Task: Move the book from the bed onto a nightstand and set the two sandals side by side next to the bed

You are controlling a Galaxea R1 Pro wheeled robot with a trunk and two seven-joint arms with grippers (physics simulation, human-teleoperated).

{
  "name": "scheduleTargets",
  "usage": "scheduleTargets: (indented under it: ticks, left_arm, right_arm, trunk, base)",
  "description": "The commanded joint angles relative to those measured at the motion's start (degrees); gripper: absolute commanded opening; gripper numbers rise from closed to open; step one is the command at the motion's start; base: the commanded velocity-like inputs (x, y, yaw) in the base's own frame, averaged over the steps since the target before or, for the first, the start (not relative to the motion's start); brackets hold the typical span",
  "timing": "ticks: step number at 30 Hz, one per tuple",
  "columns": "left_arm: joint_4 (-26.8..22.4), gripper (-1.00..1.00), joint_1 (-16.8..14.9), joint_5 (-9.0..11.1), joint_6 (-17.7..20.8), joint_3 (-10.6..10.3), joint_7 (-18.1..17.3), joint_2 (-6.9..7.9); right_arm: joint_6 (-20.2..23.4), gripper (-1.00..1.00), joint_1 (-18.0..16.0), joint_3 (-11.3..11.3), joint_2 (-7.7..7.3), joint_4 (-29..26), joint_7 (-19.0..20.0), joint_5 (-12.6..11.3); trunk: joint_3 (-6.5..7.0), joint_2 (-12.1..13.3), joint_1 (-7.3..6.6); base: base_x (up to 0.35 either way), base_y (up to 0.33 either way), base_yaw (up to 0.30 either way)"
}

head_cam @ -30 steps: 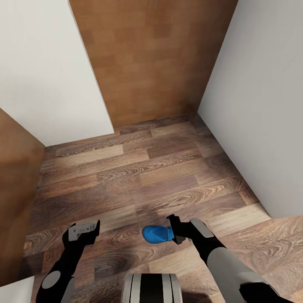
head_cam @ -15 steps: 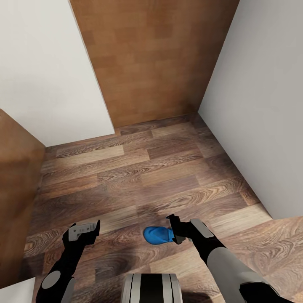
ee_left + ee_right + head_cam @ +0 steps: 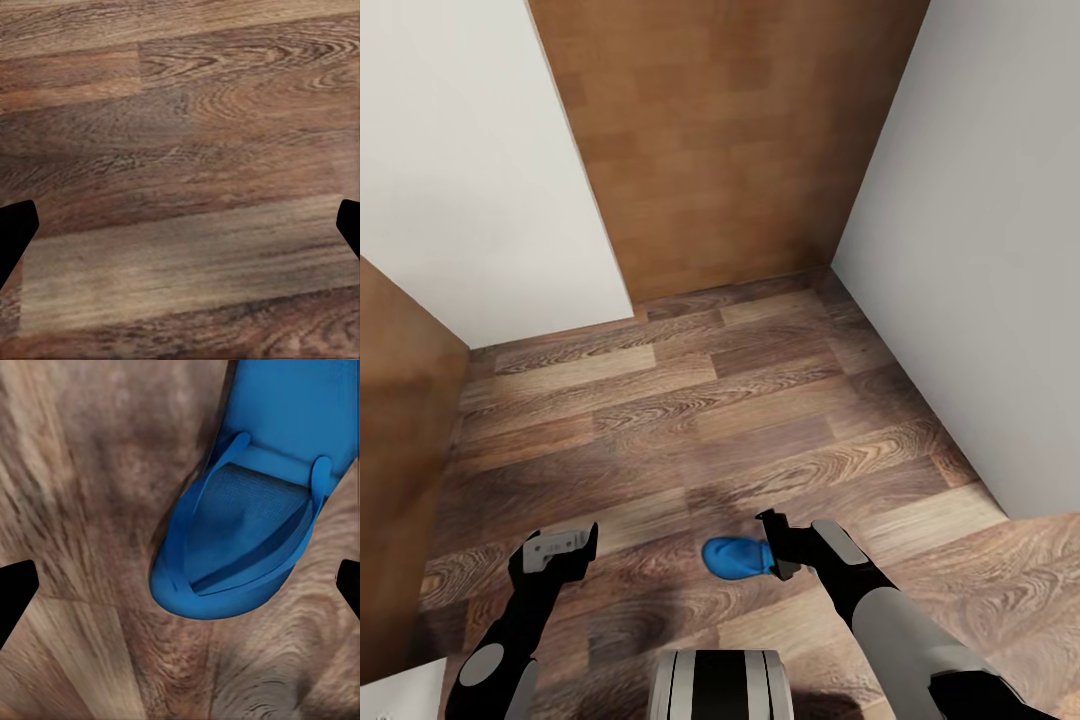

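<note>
I am holding my right gripper open and empty above a blue sandal [image 3: 735, 558], my left gripper [image 3: 560, 548] spread empty beside it, and the sandal's overhanging toe could be slipping loose.

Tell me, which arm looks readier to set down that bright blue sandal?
Neither. The right gripper hangs open over the bright blue flip-flop sandal on the wood-plank floor. The left gripper hangs open over bare planks, holding nothing.

Blue flip-flop sandal [image 3: 735, 558] just left of my right gripper [image 3: 772, 545]; tan wooden door [image 3: 720, 140] ahead; white walls [image 3: 450, 170] either side.
</note>
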Motion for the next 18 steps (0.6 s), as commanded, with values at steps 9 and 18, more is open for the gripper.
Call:
scheduleTargets:
  ticks: [9, 18]
  left_arm:
    - [-0.1, 1.00, 0.0, 0.3, 0.3, 0.0, 0.1, -0.02]
    - [-0.1, 1.00, 0.0, 0.3, 0.3, 0.0, 0.2, -0.02]
  right_arm:
    - [0.1, 1.00, 0.0, 0.2, -0.03, -0.1, -0.4, -0.2]
    - [0.1, 1.00, 0.0, 0.2, -0.03, -0.1, -0.4, -0.2]
  trunk:
    - [-0.03, 0.0, -0.02]
    - [-0.03, 0.0, -0.02]
  base:
    - [-0.106, 0.073, 0.000]
    - [-0.004, 0.003, 0.000]
